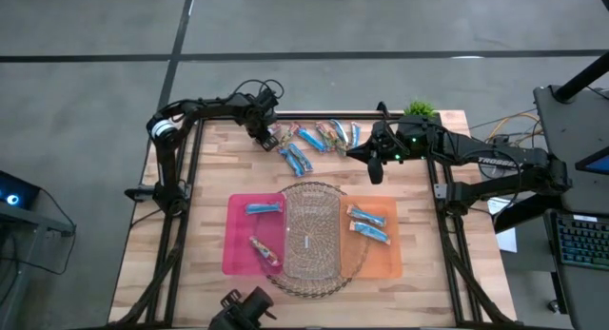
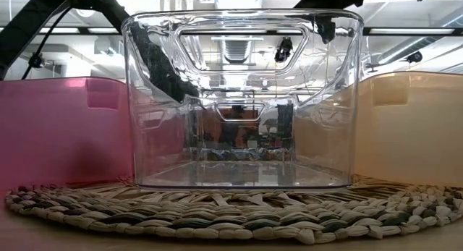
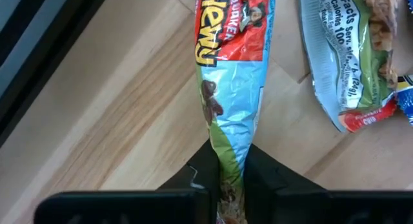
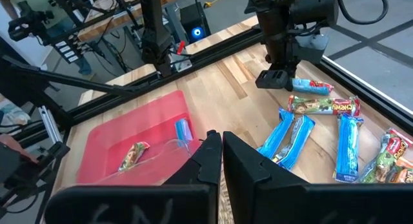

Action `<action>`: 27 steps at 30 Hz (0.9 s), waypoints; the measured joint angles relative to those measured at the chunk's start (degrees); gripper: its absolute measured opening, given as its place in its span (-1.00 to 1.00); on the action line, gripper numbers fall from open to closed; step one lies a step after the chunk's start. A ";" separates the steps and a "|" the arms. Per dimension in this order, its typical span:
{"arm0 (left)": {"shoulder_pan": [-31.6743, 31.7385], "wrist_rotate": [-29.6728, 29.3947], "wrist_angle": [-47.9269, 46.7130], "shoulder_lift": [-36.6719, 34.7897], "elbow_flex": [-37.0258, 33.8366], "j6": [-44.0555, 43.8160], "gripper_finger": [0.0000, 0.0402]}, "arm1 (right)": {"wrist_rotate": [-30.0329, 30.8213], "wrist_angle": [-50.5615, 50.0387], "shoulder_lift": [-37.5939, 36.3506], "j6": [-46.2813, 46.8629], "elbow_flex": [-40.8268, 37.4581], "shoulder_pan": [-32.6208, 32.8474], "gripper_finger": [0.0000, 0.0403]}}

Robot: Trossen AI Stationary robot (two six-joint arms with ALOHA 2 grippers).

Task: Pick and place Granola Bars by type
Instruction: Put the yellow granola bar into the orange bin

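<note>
left gripper [image 1: 269, 136] fingers clamped on Chewy bar [image 3: 231, 88] at bench [image 1: 209, 164] far edge | right gripper [image 1: 373, 165] fingers closed, empty, above bench near blue bars [image 1: 300, 159]

Even, bright indoor light falls across the table [image 1: 219, 168] with only faint, soft shadows. In the low view, ceiling strip lights show through the clear bin [image 2: 242, 99] and glare off its walls; the woven mat [image 2: 231, 211] nearest the lens is soft. In the left wrist view, the bar [image 3: 229, 75] between the fingers [image 3: 271, 179] has a shiny, slightly blurred wrapper.
</note>
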 joint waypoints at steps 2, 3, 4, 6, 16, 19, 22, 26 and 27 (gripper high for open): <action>0.00 -0.01 0.00 0.00 0.00 0.00 -0.88 | 0.00 0.00 0.00 -0.04 0.00 0.00 -0.96; 0.00 -0.02 0.00 0.00 0.00 0.00 -0.87 | 0.00 0.00 0.00 -0.04 0.00 0.00 -0.96; 0.00 -0.02 0.00 0.02 0.00 0.00 -0.87 | 0.00 0.00 0.00 -0.02 0.00 0.00 -0.96; 0.00 0.00 0.01 0.04 0.00 -0.02 -0.86 | 0.00 0.00 0.00 -0.04 0.00 0.00 -0.96; -0.07 0.01 -0.10 -0.77 -0.16 -0.04 -0.88 | 0.00 0.00 0.00 -0.04 0.00 0.00 -0.96; -0.15 -0.41 -1.67 -1.60 -0.27 0.25 -0.89 | 0.00 0.00 0.00 -0.04 0.00 0.00 -0.96; -0.13 -0.68 -3.64 -2.15 0.89 0.64 -0.89 | -0.02 0.00 0.00 -0.07 0.00 0.00 -0.96; -0.38 -0.64 -7.40 -2.29 2.00 0.82 -0.89 | -0.02 0.00 0.00 -0.08 0.00 0.00 -0.96; -0.52 -0.60 -7.96 -2.30 2.09 0.99 -0.89 | -0.02 0.00 0.00 -0.12 0.00 0.00 -0.96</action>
